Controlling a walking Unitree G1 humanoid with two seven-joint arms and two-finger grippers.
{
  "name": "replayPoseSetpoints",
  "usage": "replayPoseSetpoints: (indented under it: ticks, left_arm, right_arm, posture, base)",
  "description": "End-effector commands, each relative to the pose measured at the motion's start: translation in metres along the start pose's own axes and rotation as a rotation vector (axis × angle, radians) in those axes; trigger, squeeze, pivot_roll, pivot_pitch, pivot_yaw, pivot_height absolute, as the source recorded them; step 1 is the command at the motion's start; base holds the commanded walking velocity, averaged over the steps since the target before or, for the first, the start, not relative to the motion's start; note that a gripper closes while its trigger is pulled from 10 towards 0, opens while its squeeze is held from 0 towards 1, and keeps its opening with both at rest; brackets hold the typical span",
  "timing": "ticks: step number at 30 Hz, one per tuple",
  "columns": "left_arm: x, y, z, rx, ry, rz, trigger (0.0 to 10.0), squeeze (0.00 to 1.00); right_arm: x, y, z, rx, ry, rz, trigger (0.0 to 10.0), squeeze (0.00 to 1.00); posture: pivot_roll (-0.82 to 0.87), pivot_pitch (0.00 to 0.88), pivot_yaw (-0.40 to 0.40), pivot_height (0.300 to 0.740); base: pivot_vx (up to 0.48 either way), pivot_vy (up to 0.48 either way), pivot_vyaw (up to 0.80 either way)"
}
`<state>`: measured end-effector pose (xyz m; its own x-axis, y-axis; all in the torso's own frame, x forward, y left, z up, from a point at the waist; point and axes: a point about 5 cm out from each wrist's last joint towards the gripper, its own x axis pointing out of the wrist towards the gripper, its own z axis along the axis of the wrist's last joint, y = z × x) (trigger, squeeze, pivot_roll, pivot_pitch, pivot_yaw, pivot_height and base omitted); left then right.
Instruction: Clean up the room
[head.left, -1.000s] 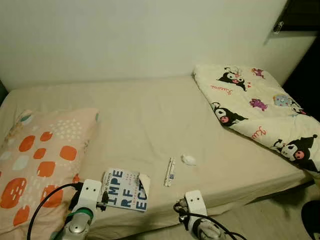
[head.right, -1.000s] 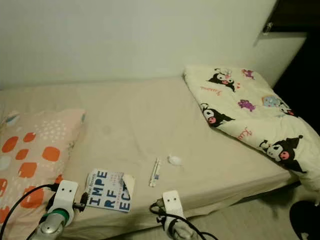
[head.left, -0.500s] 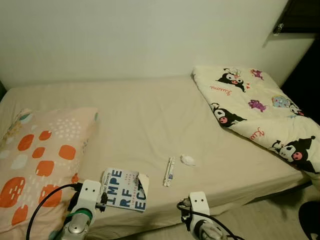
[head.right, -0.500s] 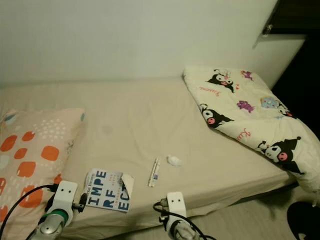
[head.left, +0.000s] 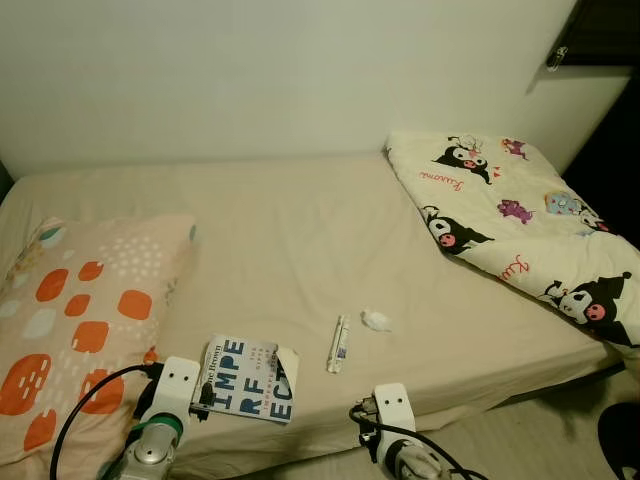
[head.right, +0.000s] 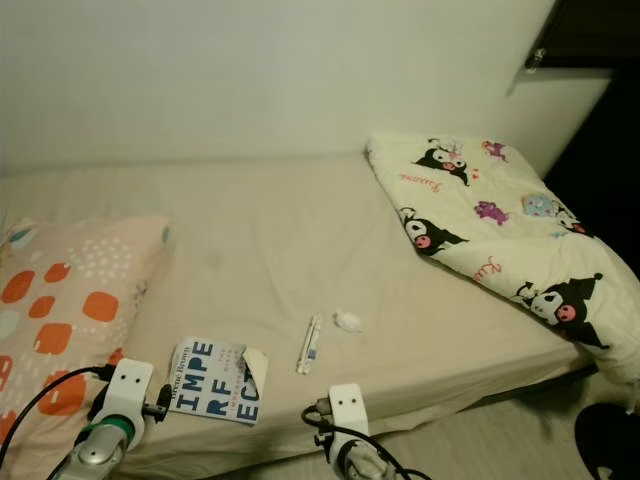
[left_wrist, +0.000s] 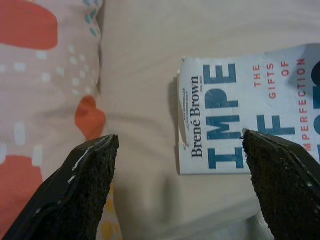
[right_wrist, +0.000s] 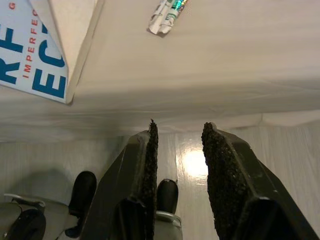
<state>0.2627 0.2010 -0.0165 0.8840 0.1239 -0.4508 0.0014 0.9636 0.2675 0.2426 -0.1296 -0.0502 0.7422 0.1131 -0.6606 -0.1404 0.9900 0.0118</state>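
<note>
A blue-and-white paperback book (head.left: 248, 378) lies flat on the beige bed near its front edge, one cover corner curled up. To its right lie a small crumpled tube (head.left: 339, 343) and a white tissue wad (head.left: 377, 320). My left gripper (left_wrist: 178, 144) hovers open at the bed's front edge, with the book's spine end (left_wrist: 210, 120) in front of its spread fingers. My right gripper (right_wrist: 180, 131) hangs lower, in front of the mattress edge, its fingers a little apart and holding nothing. The tube (right_wrist: 167, 12) is in front of it.
A peach pillow with orange spots (head.left: 80, 310) covers the bed's left end. A cream cartoon-print blanket (head.left: 520, 225) is bunched at the right end and hangs over the edge. A white wall (head.left: 300, 70) backs the bed. Pale floor (right_wrist: 280, 150) lies below the mattress.
The head view has shifted slightly. Both arms stay low at the bed's front edge, and nothing on the bed has moved.
</note>
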Motion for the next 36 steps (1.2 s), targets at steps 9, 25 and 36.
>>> replayPoseSetpoints:
  ticks: [9,25,36]
  left_arm:
    - [-0.001,-0.003,-0.006,0.019,0.030,-0.016,10.0,0.00]
    - [-0.010,0.001,-0.020,0.053,0.045,0.005,10.0,0.00]
    - [-0.013,0.007,-0.024,0.023,0.051,0.043,10.0,0.00]
  right_arm:
    - [-0.002,-0.004,-0.008,0.045,0.040,-0.015,10.0,0.00]
    - [-0.002,-0.001,-0.011,0.019,0.051,-0.028,10.0,0.00]
    - [0.000,0.002,-0.005,0.000,0.050,-0.010,10.0,0.00]
  posture:
    - [0.07,0.000,-0.003,0.740]
    - [0.14,0.000,-0.050,0.740]
    - [0.15,0.000,-0.085,0.740]
  base:
    - [0.000,0.000,0.00]
    - [0.000,0.000,0.00]
    - [0.000,0.000,0.00]
